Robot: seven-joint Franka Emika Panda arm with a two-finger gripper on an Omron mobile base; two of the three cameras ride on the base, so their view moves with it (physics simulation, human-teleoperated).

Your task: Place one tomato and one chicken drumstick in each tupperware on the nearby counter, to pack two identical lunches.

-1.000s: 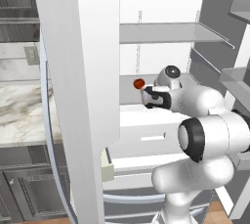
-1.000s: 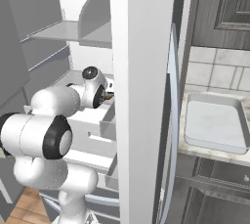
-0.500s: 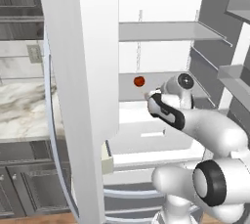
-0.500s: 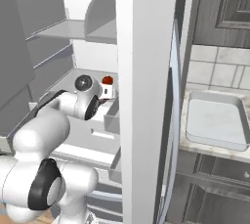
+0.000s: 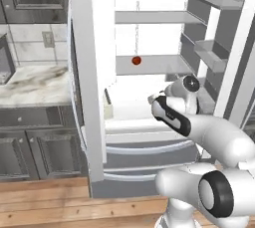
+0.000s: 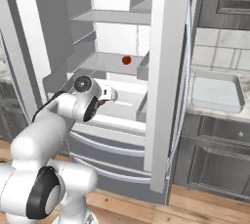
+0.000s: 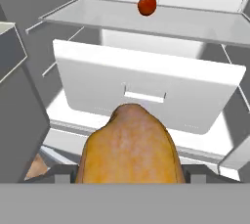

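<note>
In the hand view a plump, golden-brown chicken drumstick with a mottled roasted skin bulges up between the two dark finger tips of the gripper, which is clenched on it, in front of the smooth white drawer with its recessed rectangular handle inside the open white fridge. A small round glossy red tomato sits on the flat pale grey fridge shelf above that drawer, well apart from the gripper. Beside the fridge runs the white marble-look counter with grey-brown veining over dark grey panelled cabinets, and in the right base view a shallow, pale grey rectangular tupperware with rounded corners rests on it.
</note>
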